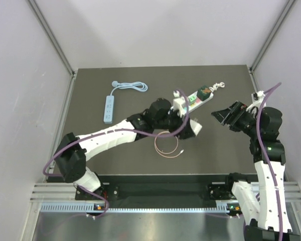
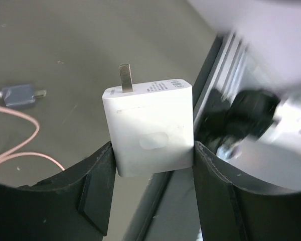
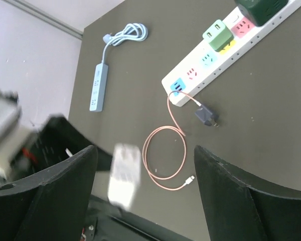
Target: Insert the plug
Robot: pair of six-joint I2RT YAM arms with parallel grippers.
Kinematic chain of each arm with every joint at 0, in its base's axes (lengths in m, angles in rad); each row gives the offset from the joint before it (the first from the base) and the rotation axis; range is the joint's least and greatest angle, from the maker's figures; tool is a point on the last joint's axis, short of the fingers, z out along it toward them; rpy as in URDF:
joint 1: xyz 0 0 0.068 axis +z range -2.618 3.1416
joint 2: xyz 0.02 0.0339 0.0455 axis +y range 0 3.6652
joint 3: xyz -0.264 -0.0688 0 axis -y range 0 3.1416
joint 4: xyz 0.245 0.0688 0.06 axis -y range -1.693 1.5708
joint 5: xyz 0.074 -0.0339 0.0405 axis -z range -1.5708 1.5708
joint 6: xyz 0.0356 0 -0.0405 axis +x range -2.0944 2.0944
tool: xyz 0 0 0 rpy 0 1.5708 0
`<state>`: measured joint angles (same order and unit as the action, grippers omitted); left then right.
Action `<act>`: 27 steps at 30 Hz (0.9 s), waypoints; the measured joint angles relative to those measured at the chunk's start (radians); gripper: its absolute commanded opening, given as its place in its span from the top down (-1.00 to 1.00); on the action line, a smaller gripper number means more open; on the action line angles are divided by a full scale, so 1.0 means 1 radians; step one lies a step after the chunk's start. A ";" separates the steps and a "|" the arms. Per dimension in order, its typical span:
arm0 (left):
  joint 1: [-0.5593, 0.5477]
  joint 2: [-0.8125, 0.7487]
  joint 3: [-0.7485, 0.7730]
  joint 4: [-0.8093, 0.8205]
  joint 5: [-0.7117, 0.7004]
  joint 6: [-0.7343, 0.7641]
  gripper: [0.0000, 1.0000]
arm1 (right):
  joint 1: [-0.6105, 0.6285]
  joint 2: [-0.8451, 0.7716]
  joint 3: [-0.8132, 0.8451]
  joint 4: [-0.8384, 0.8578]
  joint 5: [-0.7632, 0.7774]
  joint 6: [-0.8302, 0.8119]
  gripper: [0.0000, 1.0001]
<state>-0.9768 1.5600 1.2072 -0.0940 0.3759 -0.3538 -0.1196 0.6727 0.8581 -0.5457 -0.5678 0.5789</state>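
The plug [image 2: 150,120], a white block, is clamped between the two fingers of the left gripper [image 2: 153,150]. It is in the air, just beside the free end of the white power strip [image 3: 226,55], on the side toward the arm bases. The fingers press on the lower part of its flat sides. One metal prong [image 2: 124,78] stands up from the far edge; a second prong I cannot see. The right gripper [image 3: 145,155] is empty with its fingers apart, and it hangs to the right of the strip without touching it.

The first danger, in my judgement, is the strip itself. Nothing holds it on the table, so a push from the plug can slide or turn it, and then the prongs miss the slots. The second danger is the grip. It is low on the smooth body, so a resisting force at the prongs can tilt the plug between the fingers. Third, a pink cable [image 3: 163,150] passes over the strip's end and makes a loop on the table just beside it. A low approach can catch this loop and pull the strip. The far sockets carry a green adapter [image 3: 216,35], so only the near ones look free.
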 measured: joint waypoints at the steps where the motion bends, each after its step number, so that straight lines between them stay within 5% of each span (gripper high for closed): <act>1: 0.027 0.003 0.013 0.005 -0.011 -0.069 1.00 | 0.000 -0.003 -0.001 0.000 0.004 -0.003 -0.52; 7: 0.188 0.004 -0.043 0.284 0.015 -0.593 1.00 | 0.066 -0.066 -0.100 0.196 0.076 0.001 -0.49; 14: 0.187 0.049 -0.106 0.640 -0.041 -1.150 1.00 | 0.310 -0.098 -0.271 0.661 0.268 -0.085 -0.51; 22: 0.180 0.056 -0.095 0.723 -0.170 -1.377 1.00 | 0.614 0.095 -0.241 0.877 0.450 -0.344 -0.48; 27: 0.182 0.025 -0.108 0.723 -0.233 -1.427 1.00 | 0.702 0.142 -0.203 0.922 0.575 -0.472 -0.19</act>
<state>-0.7952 1.5848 1.0988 0.6289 0.1429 -1.7805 0.5827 0.8146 0.6548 0.3767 0.0071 0.1066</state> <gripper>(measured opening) 0.611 0.653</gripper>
